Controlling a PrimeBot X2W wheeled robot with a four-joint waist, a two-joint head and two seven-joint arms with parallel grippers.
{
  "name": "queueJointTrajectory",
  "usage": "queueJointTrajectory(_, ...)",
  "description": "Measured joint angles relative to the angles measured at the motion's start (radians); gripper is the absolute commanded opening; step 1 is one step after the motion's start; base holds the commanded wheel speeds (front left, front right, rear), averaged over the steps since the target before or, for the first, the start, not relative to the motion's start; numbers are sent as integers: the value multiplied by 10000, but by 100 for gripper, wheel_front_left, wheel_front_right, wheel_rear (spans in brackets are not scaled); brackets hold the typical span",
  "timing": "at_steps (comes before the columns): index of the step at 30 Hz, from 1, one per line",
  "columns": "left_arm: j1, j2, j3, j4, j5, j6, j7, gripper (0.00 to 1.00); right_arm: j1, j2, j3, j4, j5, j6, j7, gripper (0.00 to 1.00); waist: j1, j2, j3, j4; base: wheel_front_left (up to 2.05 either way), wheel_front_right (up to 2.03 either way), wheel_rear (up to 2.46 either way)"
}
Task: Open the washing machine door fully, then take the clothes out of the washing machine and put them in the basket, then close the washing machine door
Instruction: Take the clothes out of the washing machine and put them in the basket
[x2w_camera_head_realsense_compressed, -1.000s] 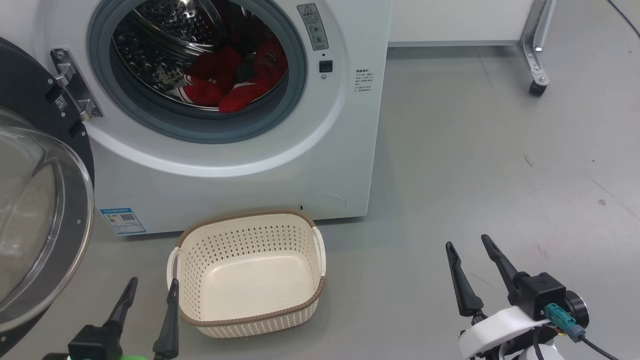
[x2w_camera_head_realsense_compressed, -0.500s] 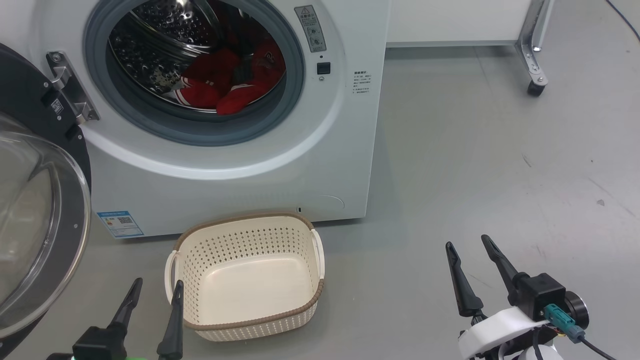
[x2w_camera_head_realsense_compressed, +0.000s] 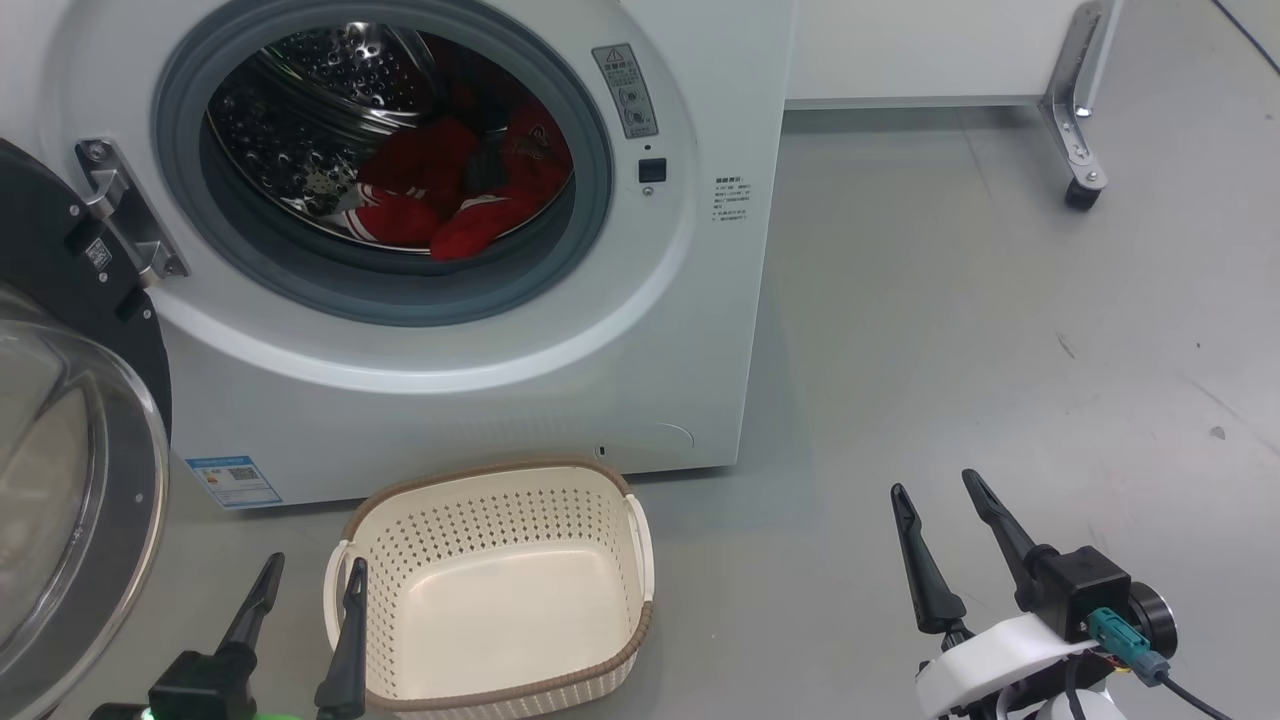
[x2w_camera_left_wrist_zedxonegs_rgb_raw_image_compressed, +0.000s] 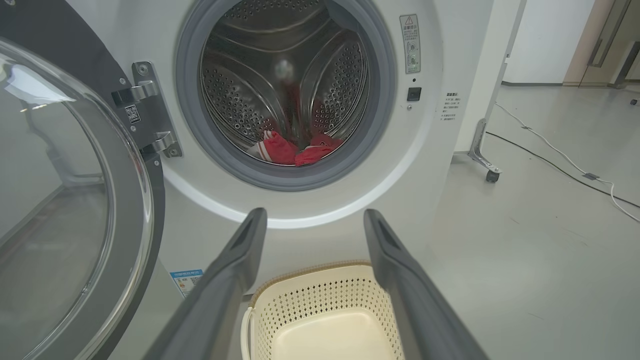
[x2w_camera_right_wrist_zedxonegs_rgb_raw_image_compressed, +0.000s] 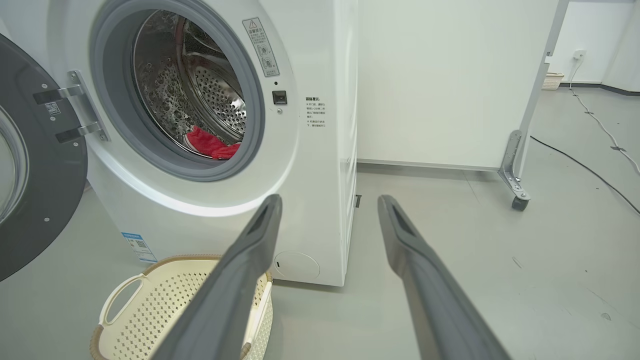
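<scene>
1. Clothes (x2w_camera_head_realsense_compressed: 450, 200), red with white stripes, lie heaped side to side low in the steel drum (x2w_camera_head_realsense_compressed: 290, 120) of the washing machine (x2w_camera_head_realsense_compressed: 480, 380), at 12 o'clock in the head view.
2. Swung open, the washing machine door (x2w_camera_head_realsense_compressed: 60, 430) stands at 9 o'clock.
3. Empty, the cream basket (x2w_camera_head_realsense_compressed: 480, 520) sits at 6 o'clock, just before the machine.
4. At 7 o'clock, the left gripper (x2w_camera_head_realsense_compressed: 314, 565) is spread wide, holding nothing; the clothes lie at its 1 o'clock, likely the nearer reach.
5. At 4 o'clock, the right gripper (x2w_camera_head_realsense_compressed: 934, 483) is equally wide and empty; the clothes lie at its 10 o'clock, well apart.
</scene>
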Motion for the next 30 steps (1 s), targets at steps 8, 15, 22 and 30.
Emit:
queueJointTrajectory(8, -1, 4, 15, -23, 84, 82, 0, 100, -1, 0, 33, 0, 15, 0, 0, 100, 1, 0, 31, 30, 101, -101, 0)
queueJointTrajectory(15, -2, 2, 10, -23, 90, 84, 0, 100, -2, 0, 65, 6, 134, 2, 0, 100, 0, 0, 39, 55, 70, -70, 0)
queueJointTrajectory(22, -4, 0, -17, -17, 88, 84, 0, 100, -4, 0, 69, 31, 173, 2, 0, 100, 0, 0, 0, 67, 40, -40, 0)
queueJointTrajectory(30, -4, 0, -35, 13, 88, 84, 0, 100, -5, 0, 90, 73, 173, 2, 0, 100, 0, 0, -60, 69, 11, -11, 0)
